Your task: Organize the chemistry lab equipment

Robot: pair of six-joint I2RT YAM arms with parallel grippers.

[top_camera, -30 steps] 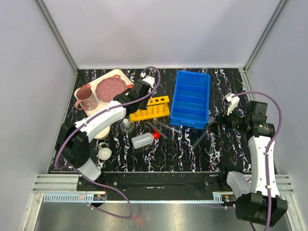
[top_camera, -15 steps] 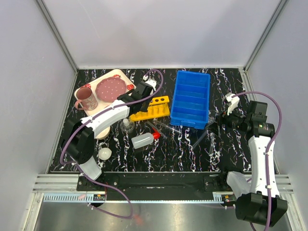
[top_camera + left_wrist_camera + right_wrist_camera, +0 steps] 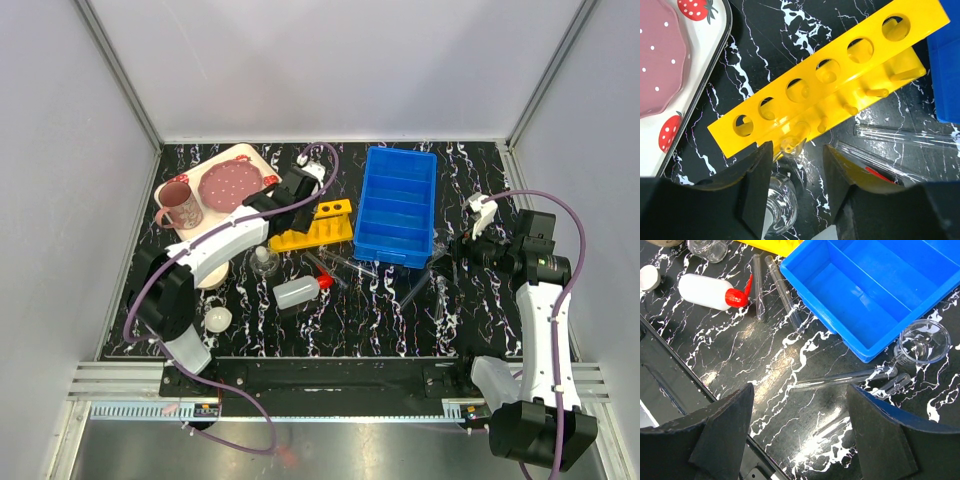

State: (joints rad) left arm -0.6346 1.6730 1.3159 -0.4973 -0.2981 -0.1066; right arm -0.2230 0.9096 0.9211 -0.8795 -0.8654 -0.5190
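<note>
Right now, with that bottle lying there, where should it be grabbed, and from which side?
Across its white body, from straight above. The bottle lies on its side, so the round body shows two free flanks to clamp; the red cap tapers to a thin nozzle and would likely slip.

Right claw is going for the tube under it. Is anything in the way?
Nothing visible is. The right claw is open above the tube, which lies uncovered on the table. The blue bin sits beyond the tube, not over it.
</note>
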